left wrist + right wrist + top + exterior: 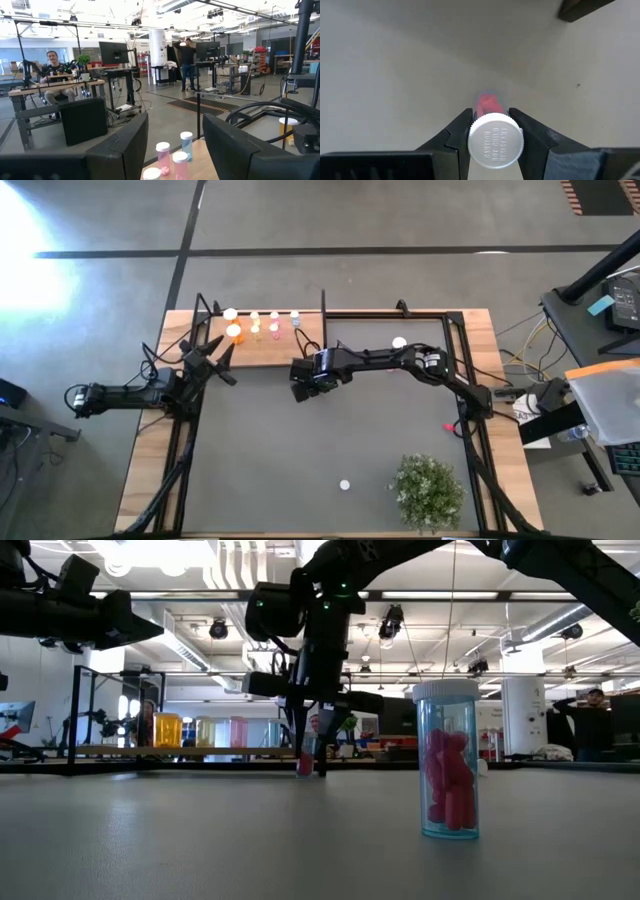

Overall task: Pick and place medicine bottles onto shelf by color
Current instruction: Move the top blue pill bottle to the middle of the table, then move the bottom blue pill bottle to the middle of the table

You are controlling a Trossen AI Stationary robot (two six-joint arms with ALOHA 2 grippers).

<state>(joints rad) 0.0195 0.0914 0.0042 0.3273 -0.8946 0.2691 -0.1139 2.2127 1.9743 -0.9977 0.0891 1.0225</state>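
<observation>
Bottle (495, 141) in right gripper (492, 131), over grey mat (395, 75).

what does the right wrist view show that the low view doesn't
Only the right wrist view shows the white cap from above, its raised lettering, and both fingers pressed against its sides.

Only the low view shows a blue bottle of pink pills standing near the camera, and bottles on the shelf.

Both show the right gripper on a bottle with red contents.

Raised lettering on the round white plastic cap (495, 140) of a small red-filled bottle reads "CAUTION", "NOT CHILD", "RESISTANT". No other text is legible.
</observation>
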